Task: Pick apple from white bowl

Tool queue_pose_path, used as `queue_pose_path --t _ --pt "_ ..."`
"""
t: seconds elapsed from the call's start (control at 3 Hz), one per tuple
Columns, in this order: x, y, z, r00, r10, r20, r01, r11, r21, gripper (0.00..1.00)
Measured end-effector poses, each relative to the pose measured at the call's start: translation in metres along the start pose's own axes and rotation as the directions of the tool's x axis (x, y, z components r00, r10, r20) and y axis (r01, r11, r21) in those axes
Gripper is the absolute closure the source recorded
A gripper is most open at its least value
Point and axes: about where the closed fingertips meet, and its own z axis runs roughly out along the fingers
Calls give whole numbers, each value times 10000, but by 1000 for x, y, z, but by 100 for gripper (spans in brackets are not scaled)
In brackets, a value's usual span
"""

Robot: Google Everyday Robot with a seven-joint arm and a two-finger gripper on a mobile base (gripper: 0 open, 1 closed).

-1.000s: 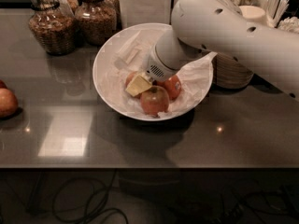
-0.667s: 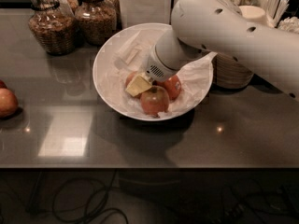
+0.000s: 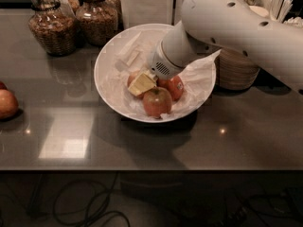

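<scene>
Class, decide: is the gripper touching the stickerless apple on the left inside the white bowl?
Cannot tell. In the camera view the gripper sits low in the white bowl, overlapping the apple, but neither contact nor gap shows plainly.

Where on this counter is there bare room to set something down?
Free: the front strip of the dark grey counter, before the wide white bowl, and the patch between it and the red apple left. Crowded: glass jars behind; the bowl, holding the gripper.
</scene>
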Motion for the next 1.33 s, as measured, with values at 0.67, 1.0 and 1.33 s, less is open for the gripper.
queue_pose_path --t 0.67,1.0,1.33 --pt "-25 -10 -53 9831 -308 1804 421 9974 -589 100" --pt "-22 -39 -119 9604 -418 2755 514 9983 -278 100" --pt "-25 -40 -123 9585 -471 2813 554 9982 -217 100"
